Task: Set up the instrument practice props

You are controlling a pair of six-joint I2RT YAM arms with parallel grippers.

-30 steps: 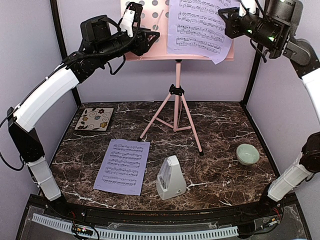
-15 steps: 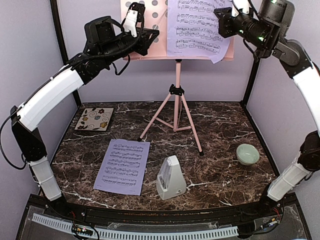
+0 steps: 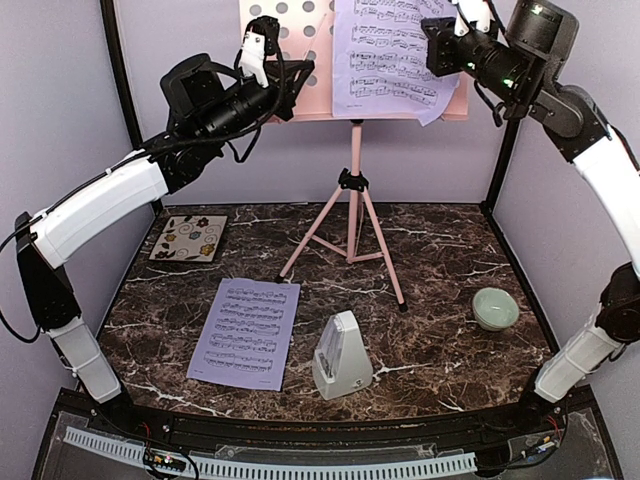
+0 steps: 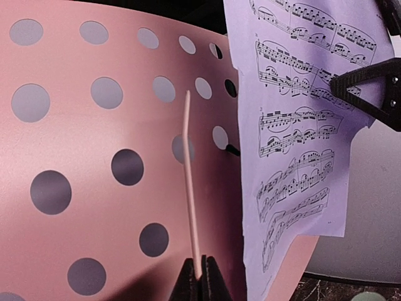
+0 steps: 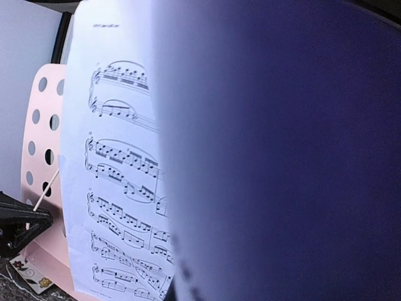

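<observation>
The pink music stand (image 3: 352, 215) rises at the back on its tripod, its perforated desk (image 4: 94, 163) filling the left wrist view. My left gripper (image 4: 200, 271) is shut on the thin pink retainer rod (image 4: 190, 182) that lies against the desk. A lavender sheet-music page (image 3: 392, 55) hangs on the desk's right half. My right gripper (image 3: 435, 50) is shut on that page's right edge, and its black fingers (image 4: 369, 88) show clamped there. This page (image 5: 119, 188) curls across the right wrist view and hides those jaws. A second page (image 3: 245, 332) and the grey-white metronome (image 3: 341, 356) rest on the table.
A pale green bowl (image 3: 495, 308) sits at the right of the marble table (image 3: 440, 250). A floral coaster (image 3: 189, 238) lies at the back left. Black frame posts (image 3: 125, 100) and lilac walls enclose the space on both sides.
My left gripper has closed on the pink rod and its wrist has turned a little. The right arm has shifted left, still holding the page's edge.
</observation>
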